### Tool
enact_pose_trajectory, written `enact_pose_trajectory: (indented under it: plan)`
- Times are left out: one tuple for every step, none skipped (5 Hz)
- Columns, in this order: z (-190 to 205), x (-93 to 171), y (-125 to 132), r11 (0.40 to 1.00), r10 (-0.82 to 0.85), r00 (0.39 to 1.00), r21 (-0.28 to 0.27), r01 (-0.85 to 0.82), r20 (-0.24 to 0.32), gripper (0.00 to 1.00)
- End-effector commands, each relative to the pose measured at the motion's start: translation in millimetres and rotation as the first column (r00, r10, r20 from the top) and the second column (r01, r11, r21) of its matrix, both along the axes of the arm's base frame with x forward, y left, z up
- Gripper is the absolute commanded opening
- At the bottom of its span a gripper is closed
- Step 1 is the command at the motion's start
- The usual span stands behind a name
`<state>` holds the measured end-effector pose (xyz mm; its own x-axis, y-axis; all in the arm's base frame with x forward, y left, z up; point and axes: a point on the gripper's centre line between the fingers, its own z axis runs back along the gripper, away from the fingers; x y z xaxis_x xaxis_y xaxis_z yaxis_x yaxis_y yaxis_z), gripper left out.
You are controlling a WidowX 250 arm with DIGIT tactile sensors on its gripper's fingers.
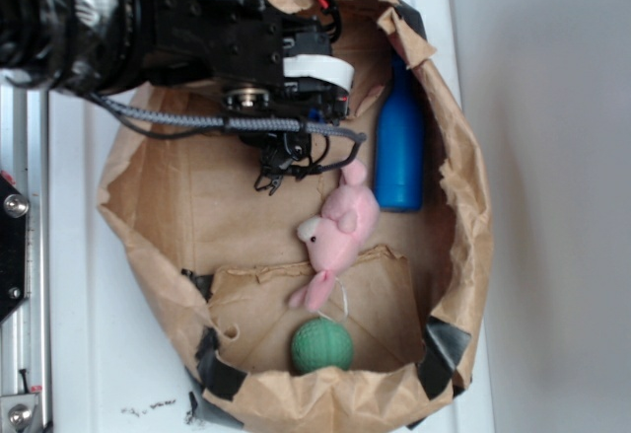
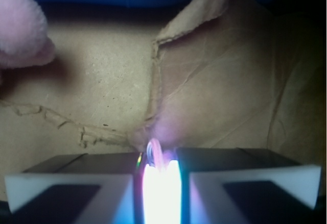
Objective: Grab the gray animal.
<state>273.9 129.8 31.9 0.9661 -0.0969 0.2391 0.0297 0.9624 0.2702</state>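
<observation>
1. Exterior view: a pink plush animal (image 1: pixel 340 228), a blue bottle (image 1: pixel 399 144) to its right and a green ball (image 1: pixel 321 345) lie inside a crumpled brown paper bag (image 1: pixel 463 206).
2. The bag rests on a white bench (image 1: pixel 89 334).
3. The gripper (image 1: pixel 281 172) hangs low in the bag just left of the pink plush; the gray animal cannot be made out.
4. Wrist view: the two pads (image 2: pixel 66 185) stand almost together, with a thin pale loop in the glare between them; whether they hold anything cannot be told.

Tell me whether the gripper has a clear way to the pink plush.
Probably yes: the pink plush lies uncovered in the paper bag right beside the gripper, with nothing between them.
</observation>
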Motion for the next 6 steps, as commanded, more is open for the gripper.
enact_pose_trajectory:
  plan:
    - [16.6,-10.6,-5.1,1.0,-0.015,1.0,-0.003,0.015,0.019,0.0]
    - [41.2,-21.4,-18.9,0.998,-0.04,0.999,-0.045,0.042,0.036,0.0]
    - [92.0,-38.3,-32.6,0.983,-0.084,0.995,-0.16,0.093,0.062,0.0]
    - [139.6,-49.7,-36.6,0.947,-0.122,0.989,-0.288,0.14,0.08,0.0]
    - [165.7,-53.1,-36.1,0.924,-0.14,0.986,-0.346,0.161,0.087,0.0]
    - [190.1,-48.9,-40.0,0.917,-0.134,0.988,-0.368,0.151,0.071,0.0]
